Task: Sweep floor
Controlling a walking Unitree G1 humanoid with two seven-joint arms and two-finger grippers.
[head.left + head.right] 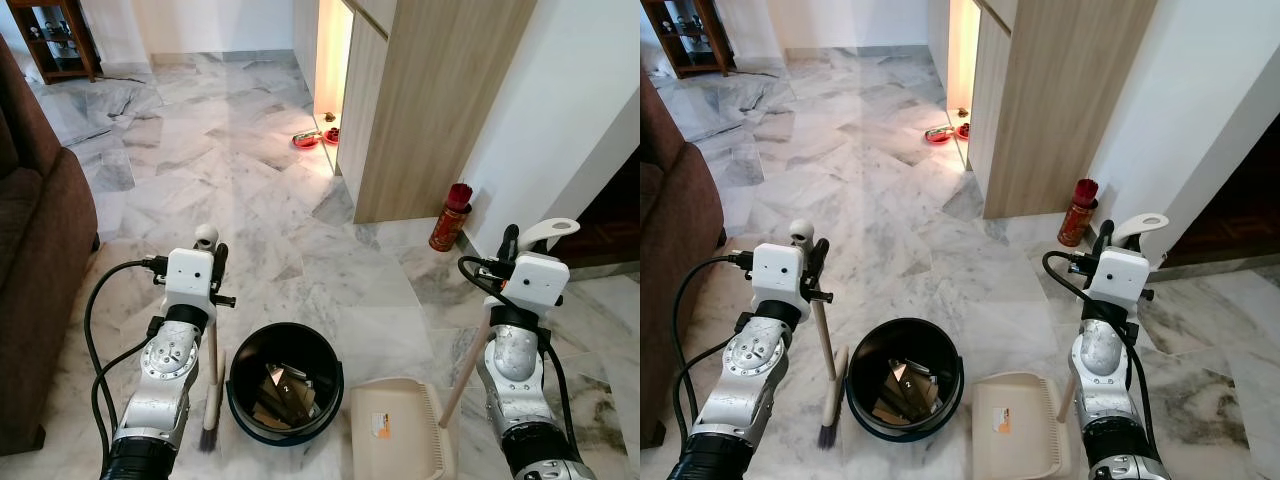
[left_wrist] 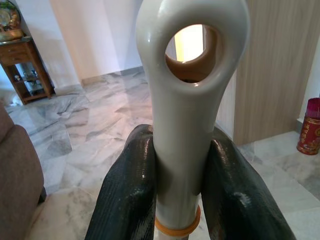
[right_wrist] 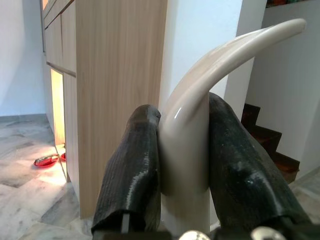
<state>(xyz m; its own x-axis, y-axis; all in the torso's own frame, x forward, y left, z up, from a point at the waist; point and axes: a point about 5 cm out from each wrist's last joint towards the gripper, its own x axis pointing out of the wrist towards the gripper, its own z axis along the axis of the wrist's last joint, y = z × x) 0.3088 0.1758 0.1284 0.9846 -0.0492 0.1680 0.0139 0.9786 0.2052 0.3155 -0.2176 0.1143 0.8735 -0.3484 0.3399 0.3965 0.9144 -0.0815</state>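
My left gripper (image 1: 212,250) is shut on the cream handle of a small broom (image 1: 211,370), whose dark bristles rest on the marble floor left of a black bin (image 1: 284,384). The handle's looped end (image 2: 192,60) stands up between the black fingers (image 2: 127,195). My right gripper (image 1: 518,243) is shut on the curved cream handle (image 3: 200,110) of a beige dustpan (image 1: 392,430), which lies flat on the floor right of the bin. The bin holds several brown and dark scraps.
A brown sofa (image 1: 35,250) borders the left side. A wooden cabinet (image 1: 420,100) and white wall stand ahead on the right, with a red canister (image 1: 450,215) at the cabinet's foot and red dishes (image 1: 312,138) by its lit opening. Open marble floor (image 1: 220,150) stretches ahead.
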